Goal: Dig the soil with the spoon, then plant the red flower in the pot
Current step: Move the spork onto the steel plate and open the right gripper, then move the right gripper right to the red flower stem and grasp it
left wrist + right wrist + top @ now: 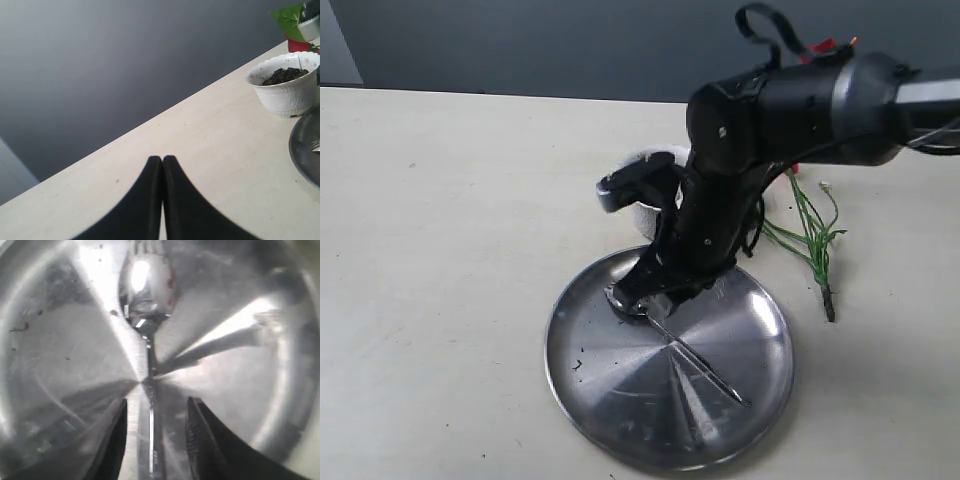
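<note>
Now the right gripper (155,435) sits low over the plate (620,400), jaws apart astride the spoon (695,358) lying flat, and it could skid off that slick steel; pot (287,90) of soil (284,75) just behind the plate, flower (810,235) beside, left gripper (162,200) closed, empty.

Likely lab bench: bare cream tabletop (440,250), plain grey backdrop (520,45), robot arm (790,110).

We see the R arm reach in from 2 o'clock, wrist bent steeply down, R gripper (155,415) low, its 2 fingers (112,440) parted. L gripper (162,165) has its fingers pressed together, hovering, holding nothing.
</note>
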### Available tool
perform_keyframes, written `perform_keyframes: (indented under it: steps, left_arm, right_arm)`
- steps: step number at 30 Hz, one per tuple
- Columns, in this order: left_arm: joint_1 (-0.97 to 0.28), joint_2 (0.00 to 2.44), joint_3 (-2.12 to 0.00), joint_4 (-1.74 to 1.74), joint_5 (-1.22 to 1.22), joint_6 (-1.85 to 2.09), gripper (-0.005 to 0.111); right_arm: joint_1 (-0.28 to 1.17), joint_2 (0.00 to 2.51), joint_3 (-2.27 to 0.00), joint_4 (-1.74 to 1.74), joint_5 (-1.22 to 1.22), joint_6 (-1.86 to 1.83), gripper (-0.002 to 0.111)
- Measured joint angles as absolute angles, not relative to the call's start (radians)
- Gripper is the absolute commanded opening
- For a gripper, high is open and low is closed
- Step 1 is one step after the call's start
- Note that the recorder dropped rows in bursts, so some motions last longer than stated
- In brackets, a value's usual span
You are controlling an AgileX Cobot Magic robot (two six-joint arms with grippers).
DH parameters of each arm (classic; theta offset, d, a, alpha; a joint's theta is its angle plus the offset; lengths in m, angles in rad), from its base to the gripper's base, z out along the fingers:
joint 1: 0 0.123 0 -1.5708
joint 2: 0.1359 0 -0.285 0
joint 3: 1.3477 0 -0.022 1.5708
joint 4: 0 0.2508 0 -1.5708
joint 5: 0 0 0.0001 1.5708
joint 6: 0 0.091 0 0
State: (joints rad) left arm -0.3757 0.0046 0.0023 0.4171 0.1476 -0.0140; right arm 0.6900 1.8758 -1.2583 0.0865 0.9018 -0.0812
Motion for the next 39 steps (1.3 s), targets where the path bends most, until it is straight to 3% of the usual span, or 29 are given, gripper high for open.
perform_keyframes:
  steps: [7, 16, 34, 36, 39]
  left_arm:
    - [-0.376, 0.005, 0.002, 0.417, 0.148, -0.014, 0.001]
    - [-0.376, 0.005, 0.002, 0.417, 0.148, -0.014, 0.001]
    - [-0.376, 0.005, 0.002, 0.417, 0.148, -0.014, 0.001]
    - [-0.376, 0.005, 0.002, 0.417, 0.148, -0.014, 0.001]
    - [-0.376, 0.005, 0.002, 0.417, 0.148, -0.014, 0.001]
  right_arm:
    - [0.543, 1.755, -1.219, -0.205, 0.919, 0.192, 0.038]
    - [0.273, 1.809, -1.228, -0.218, 0.749, 0.242, 0.038]
    - [0.265, 1.954, -1.236, -0.228, 0.520, 0.209, 0.038]
    - [0.265, 1.974, -1.236, -0.246, 0.509, 0.209, 0.035]
    - [0.264, 2.001, -1.236, -0.256, 0.497, 0.209, 0.014]
